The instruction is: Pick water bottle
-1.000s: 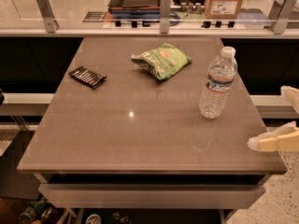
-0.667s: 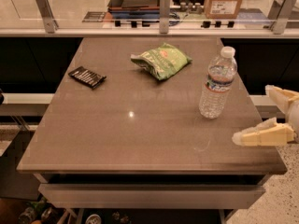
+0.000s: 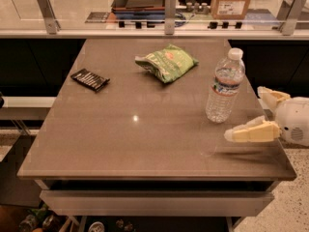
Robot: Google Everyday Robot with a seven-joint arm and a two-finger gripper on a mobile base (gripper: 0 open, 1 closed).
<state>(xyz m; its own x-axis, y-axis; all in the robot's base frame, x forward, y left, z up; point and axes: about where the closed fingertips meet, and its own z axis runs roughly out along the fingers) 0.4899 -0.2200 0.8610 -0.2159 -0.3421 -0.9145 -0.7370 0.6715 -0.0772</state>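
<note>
Cream 2-finger gripper (image 3: pixel 244 113) hangs over the right edge of the brown rectangular tabletop (image 3: pixel 120 144), fingers spread wide, holding nothing. Just left of it, untouched, the clear ribbed plastic water bottle (image 3: pixel 225 88) with 1 white cap stands upright.

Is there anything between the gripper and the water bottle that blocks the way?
Nothing visible does. The open gripper is at the right edge of the table, beside the water bottle, with only bare tabletop between them.
</note>
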